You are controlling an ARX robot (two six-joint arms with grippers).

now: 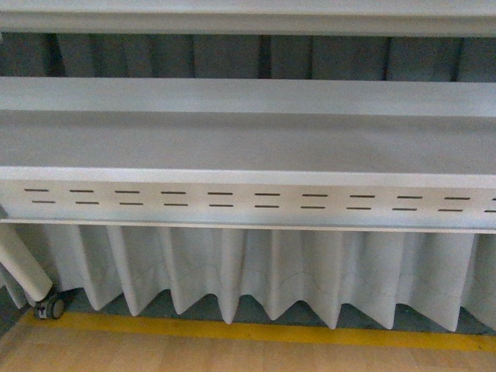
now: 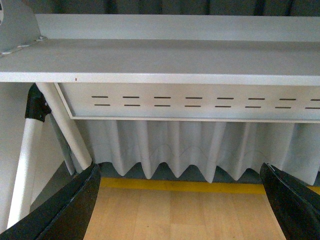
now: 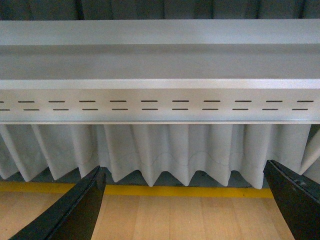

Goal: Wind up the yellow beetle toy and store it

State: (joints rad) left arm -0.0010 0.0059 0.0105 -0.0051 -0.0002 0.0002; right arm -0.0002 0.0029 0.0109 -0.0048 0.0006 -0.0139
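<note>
The yellow beetle toy is out of view in all three views. My left gripper (image 2: 182, 210) is open, its black fingers (image 2: 75, 210) spread wide over bare wooden floor with nothing between them. My right gripper (image 3: 185, 210) is open too, black fingers (image 3: 75, 212) far apart above the same kind of floor, also holding nothing. Neither arm shows in the front view.
A grey table (image 1: 248, 139) with a slotted front panel (image 1: 248, 200) spans the front view, a pleated white skirt (image 1: 271, 271) hanging below. A yellow floor line (image 1: 256, 332) runs along its foot. White table legs (image 2: 65, 125) and a caster (image 1: 53, 308) stand at the left.
</note>
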